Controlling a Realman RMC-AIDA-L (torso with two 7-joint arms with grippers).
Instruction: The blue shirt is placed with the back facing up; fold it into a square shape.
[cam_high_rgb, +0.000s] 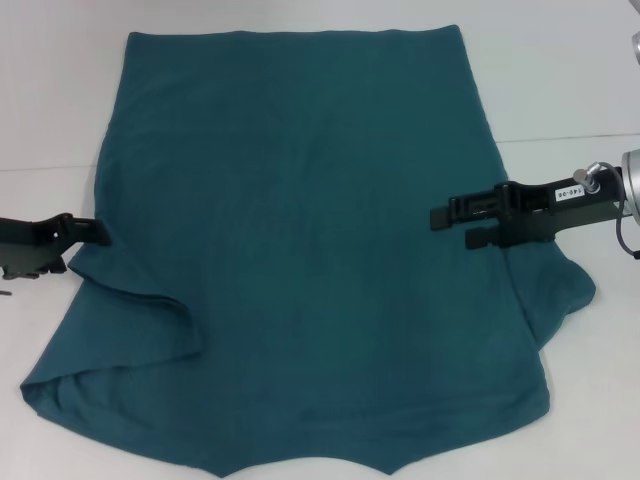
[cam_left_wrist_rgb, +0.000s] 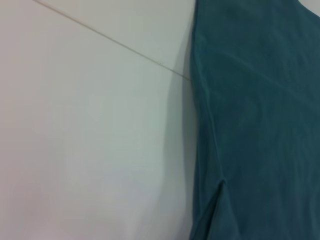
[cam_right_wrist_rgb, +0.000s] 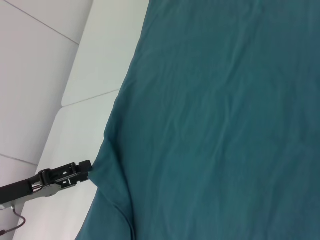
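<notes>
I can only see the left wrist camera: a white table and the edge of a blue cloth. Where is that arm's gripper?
Observer: The left gripper is at the left edge of the blue shirt, about halfway along it.
Operator: And the other arm?
Observer: The right gripper hangs over the shirt's right side with its jaws open.
Operator: Has anything been folded?
Observer: The left sleeve appears to be folded in over the body. The right sleeve sticks out.

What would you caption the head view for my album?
Dark teal-blue knit T-shirt spread on a white table; left claw at one edge, right claw over it.
</notes>
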